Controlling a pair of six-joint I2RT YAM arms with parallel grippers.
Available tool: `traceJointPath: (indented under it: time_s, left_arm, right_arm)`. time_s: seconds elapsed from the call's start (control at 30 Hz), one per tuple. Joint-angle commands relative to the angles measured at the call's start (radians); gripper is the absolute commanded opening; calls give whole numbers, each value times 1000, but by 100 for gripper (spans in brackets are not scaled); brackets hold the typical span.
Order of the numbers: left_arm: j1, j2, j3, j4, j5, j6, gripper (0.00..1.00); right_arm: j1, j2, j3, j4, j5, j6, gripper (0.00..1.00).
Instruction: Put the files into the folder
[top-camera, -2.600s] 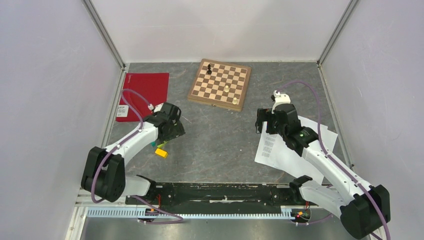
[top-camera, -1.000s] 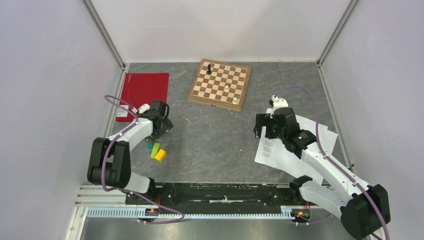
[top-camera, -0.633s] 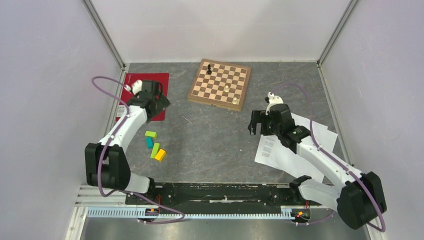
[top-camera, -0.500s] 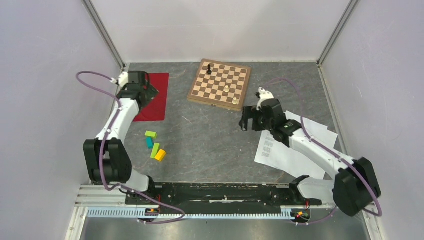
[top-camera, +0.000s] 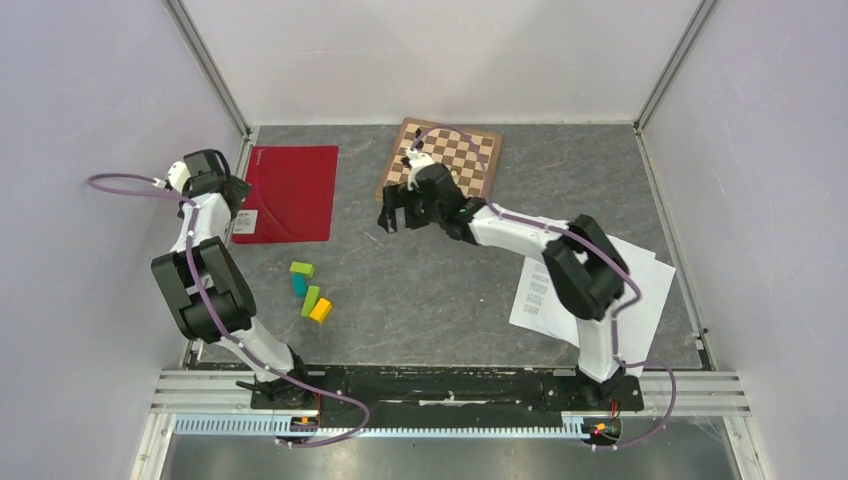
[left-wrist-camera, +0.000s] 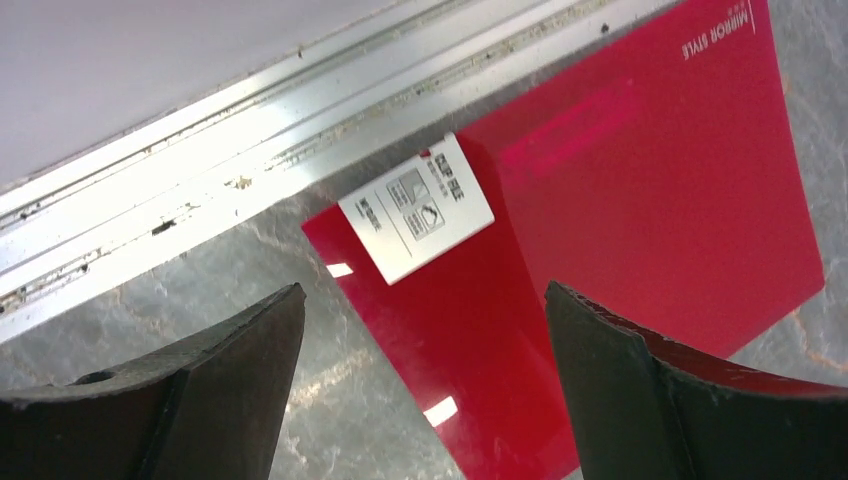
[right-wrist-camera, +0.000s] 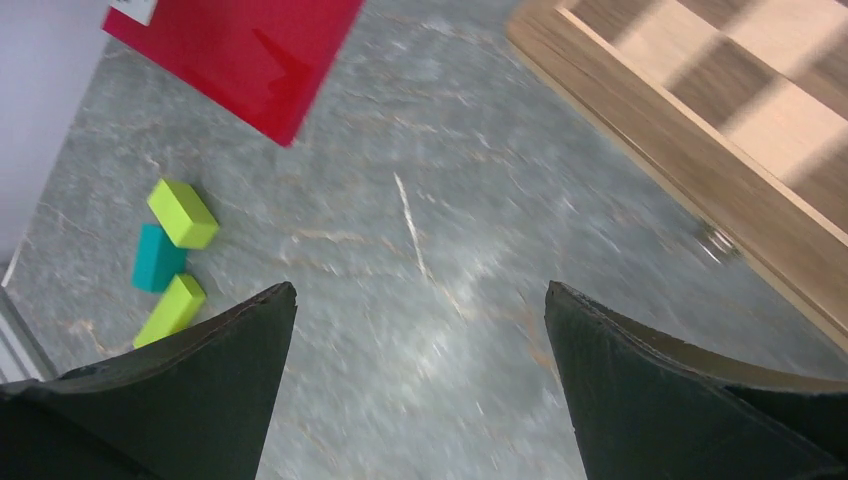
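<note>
Pale lilac walls (top-camera: 450, 50); grey marbled tabletop (top-camera: 430, 290).

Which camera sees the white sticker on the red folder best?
The left wrist view: the sticker sits big and close on the folder. The top view shows it tiny; the right wrist catches only its edge.

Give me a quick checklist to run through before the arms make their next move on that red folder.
1. Left gripper open and empty: ok, jaws wide near the folder's label corner.
2. Left fingers touching the folder: no.
3. Folder open for the files: not ok, cover lies shut.
4. Right gripper open and empty: ok, above bare table beside the chessboard.
5. Files at the folder: not ok, they lie far right.
6. Blocks clear of the folder: ok, apart.
</note>
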Motion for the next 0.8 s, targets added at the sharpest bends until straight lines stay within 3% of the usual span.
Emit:
traceJointPath:
  time_s: [0.0,0.27,0.77]
  left_arm:
    - [47,56,-2,124,60,54,96]
    - [67,175,23,188,84,81,96]
    - [95,283,12,219,187,77,96]
  right_arm:
    - [27,176,205,107,-90,41,98]
    - [50,418,359,329,-143,164,98]
    - [75,578,504,349,-124,166,98]
